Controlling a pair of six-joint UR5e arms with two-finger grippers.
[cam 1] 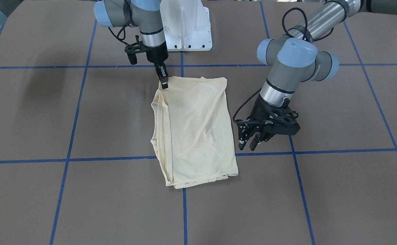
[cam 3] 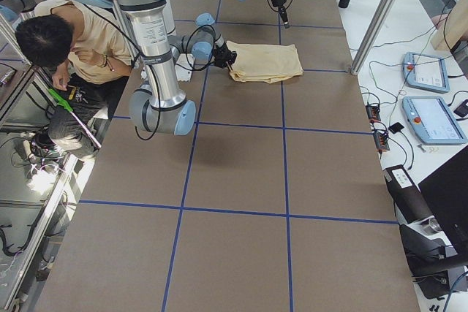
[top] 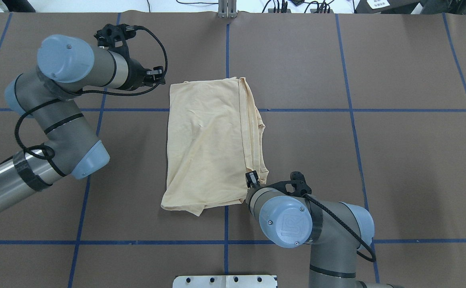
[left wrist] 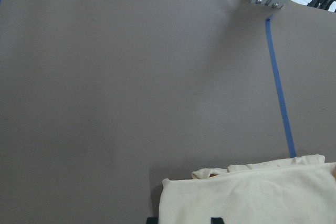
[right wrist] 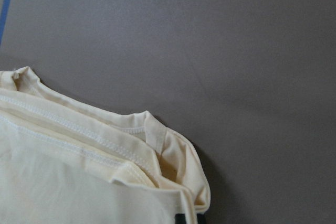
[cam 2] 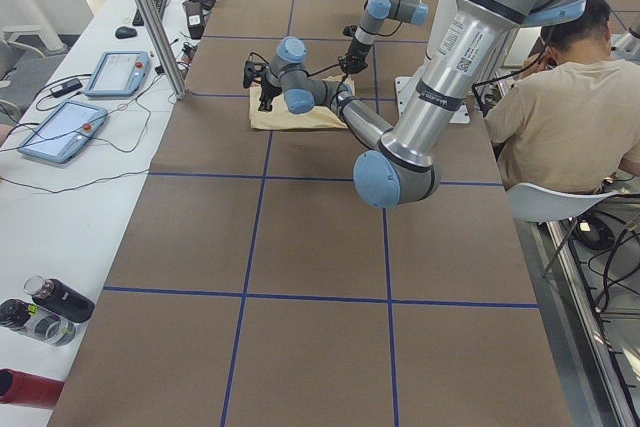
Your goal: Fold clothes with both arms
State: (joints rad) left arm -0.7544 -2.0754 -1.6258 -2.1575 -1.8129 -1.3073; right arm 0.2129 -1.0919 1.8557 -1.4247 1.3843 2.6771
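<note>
Exterior front-facing shows the black two-finger right gripper (cam 1: 164,84), jaws narrow, pinching the 11 o'clock corner of the folded cream-yellow knit shirt (cam 1: 198,132) lying mid-way on the brown table (cam 1: 338,190), while the black left gripper (cam 1: 249,144) hovers, jaws parted, at its 3 o'clock edge.

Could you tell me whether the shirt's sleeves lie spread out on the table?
No, the shirt lies folded into a rough rectangle, no sleeve sticking out.

The pale cream-yellow thin knit shirt (cam 1: 195,129) is plain on top; the flat grey-brown table covering (cam 1: 82,204) is gridded with blue tape lines (cam 1: 355,150).
</note>
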